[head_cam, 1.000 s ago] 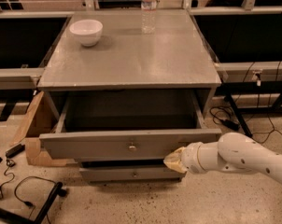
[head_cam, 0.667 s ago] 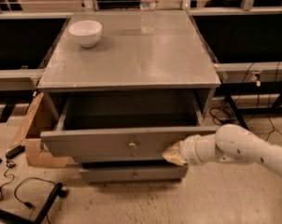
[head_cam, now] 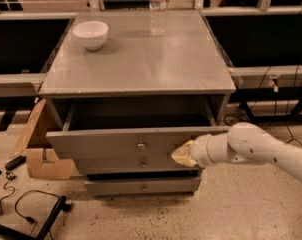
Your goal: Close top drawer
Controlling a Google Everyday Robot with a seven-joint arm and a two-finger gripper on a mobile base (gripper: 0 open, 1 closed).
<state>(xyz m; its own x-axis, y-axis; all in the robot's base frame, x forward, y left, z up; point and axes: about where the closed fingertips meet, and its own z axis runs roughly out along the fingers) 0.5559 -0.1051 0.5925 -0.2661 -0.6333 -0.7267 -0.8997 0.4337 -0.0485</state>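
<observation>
The top drawer (head_cam: 106,143) of the grey cabinet stands pulled out, its long flat front panel carrying a small round knob (head_cam: 140,145) at the centre. Its inside looks dark and empty. My gripper (head_cam: 182,154) comes in from the right on a white arm and rests against the right part of the drawer front. Below are two narrower drawer fronts, the middle one (head_cam: 141,164) slightly out and the bottom one (head_cam: 142,186).
On the cabinet top (head_cam: 141,59) stand a white bowl (head_cam: 91,34) at the back left and a clear water bottle (head_cam: 158,9) at the back. A cardboard box (head_cam: 41,144) and black cables (head_cam: 26,204) lie on the floor to the left.
My gripper has moved inward with the drawer front and presses on it. The top drawer has slid in somewhat, showing less of its inside.
</observation>
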